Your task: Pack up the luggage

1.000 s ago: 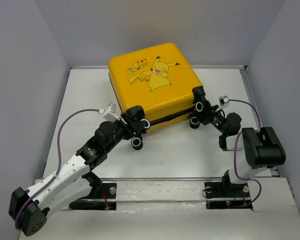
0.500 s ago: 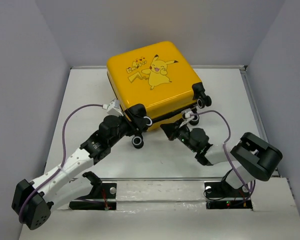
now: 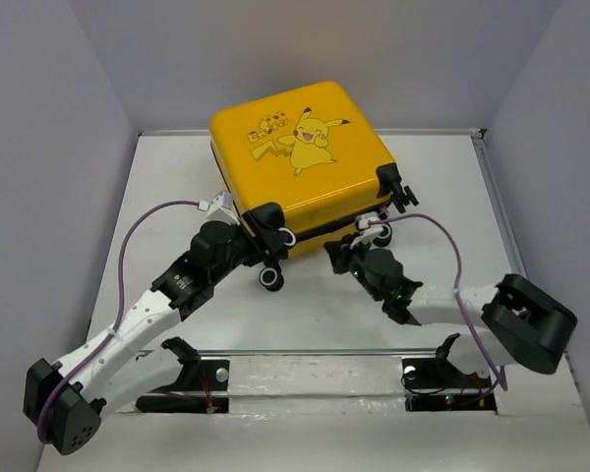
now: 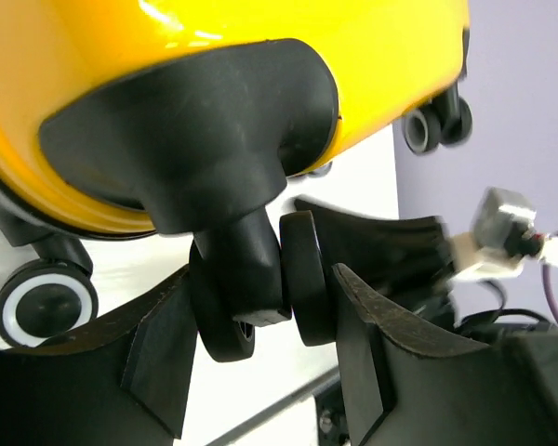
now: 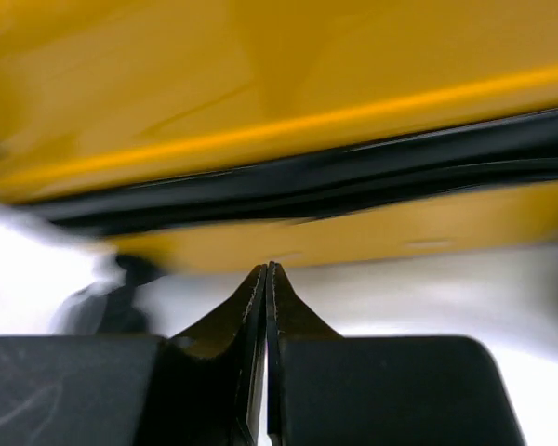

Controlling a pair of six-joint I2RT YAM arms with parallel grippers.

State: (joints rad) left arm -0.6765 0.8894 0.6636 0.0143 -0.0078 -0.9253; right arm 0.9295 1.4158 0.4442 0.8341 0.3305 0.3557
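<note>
The luggage (image 3: pixel 295 147) is a yellow hard-shell suitcase with a cartoon print, closed and lying flat at the table's back middle. My left gripper (image 3: pixel 267 241) is at its near left corner, and in the left wrist view it (image 4: pixel 260 311) is shut on a black double caster wheel (image 4: pixel 260 279) under the shell (image 4: pixel 121 56). My right gripper (image 3: pixel 346 254) is at the middle of the near edge. In the right wrist view it (image 5: pixel 268 271) is shut and empty, its tips just below the black seam (image 5: pixel 307 177) of the yellow shell (image 5: pixel 260 84).
A second caster (image 3: pixel 268 278) with a white ring sits on the table by my left gripper. More casters (image 3: pixel 398 194) stick out at the suitcase's near right corner. Grey walls close in the white table (image 3: pixel 157 197) on three sides.
My right arm has swung left from the right-hand casters to the middle of the suitcase's near edge. The suitcase has shifted slightly back. My left gripper stays on the corner caster.
</note>
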